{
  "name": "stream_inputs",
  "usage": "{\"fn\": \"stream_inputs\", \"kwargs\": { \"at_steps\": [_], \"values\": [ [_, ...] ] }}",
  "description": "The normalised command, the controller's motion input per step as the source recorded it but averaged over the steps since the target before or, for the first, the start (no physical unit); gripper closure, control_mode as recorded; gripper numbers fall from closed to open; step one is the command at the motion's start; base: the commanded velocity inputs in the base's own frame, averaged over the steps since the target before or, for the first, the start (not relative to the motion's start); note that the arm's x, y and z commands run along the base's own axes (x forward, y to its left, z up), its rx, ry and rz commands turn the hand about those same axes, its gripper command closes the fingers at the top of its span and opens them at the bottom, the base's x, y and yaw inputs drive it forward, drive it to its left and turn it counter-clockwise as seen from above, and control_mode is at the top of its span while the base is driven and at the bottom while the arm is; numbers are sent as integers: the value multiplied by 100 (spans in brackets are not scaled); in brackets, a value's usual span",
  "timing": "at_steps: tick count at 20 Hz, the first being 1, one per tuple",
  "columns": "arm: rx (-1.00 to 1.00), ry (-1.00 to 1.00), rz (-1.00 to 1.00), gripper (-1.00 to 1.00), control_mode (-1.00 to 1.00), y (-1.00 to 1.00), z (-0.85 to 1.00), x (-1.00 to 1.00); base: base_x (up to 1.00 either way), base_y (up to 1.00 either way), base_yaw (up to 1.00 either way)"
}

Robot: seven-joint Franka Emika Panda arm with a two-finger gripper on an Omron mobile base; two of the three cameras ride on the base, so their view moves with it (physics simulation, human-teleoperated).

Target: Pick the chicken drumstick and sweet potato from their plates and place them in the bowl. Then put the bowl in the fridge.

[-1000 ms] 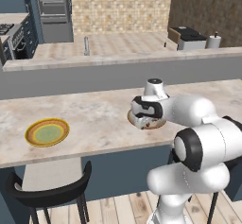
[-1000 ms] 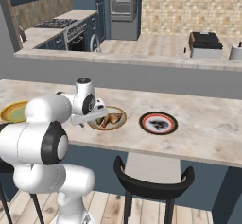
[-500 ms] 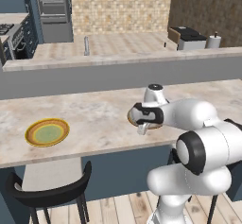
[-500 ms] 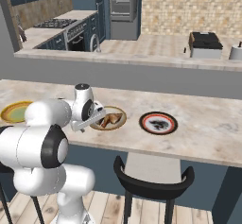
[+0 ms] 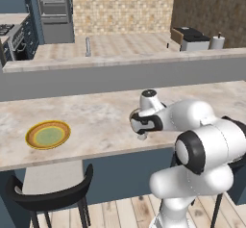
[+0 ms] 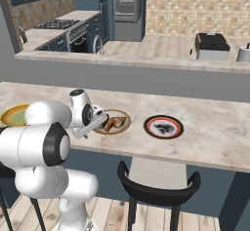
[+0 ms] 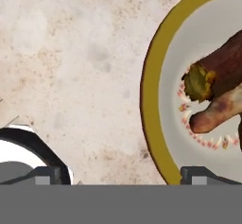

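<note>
Hovering low over bowl [image 6: 115, 124] rim, arm folded, fingers [image 7: 197, 173] spread wide, empty

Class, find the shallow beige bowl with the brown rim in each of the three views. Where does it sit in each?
Left base view: the bowl is a sliver at mid-counter, just left of the white arm.
Right base view: centre-left, between the arm and a black-rimmed plate.
Hand view: right half, its rim curving from top to bottom.
Shared landmark: the beige marble counter beneath it.
</note>
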Motion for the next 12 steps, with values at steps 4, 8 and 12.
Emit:
{"fn": "stream_inputs", "kwargs": {
  "at_steps": [4, 8, 12],
  "values": [
    [-10, -4, -5, -100, -100, 0, -12, 3, 0, 0, 0],
    [-4, -3, -12, -100, -100, 0, -12, 9, 0, 0, 0],
    [0, -5, -12, -100, -100, 0, -17, 7, 0, 0, 0]
  ]
}}
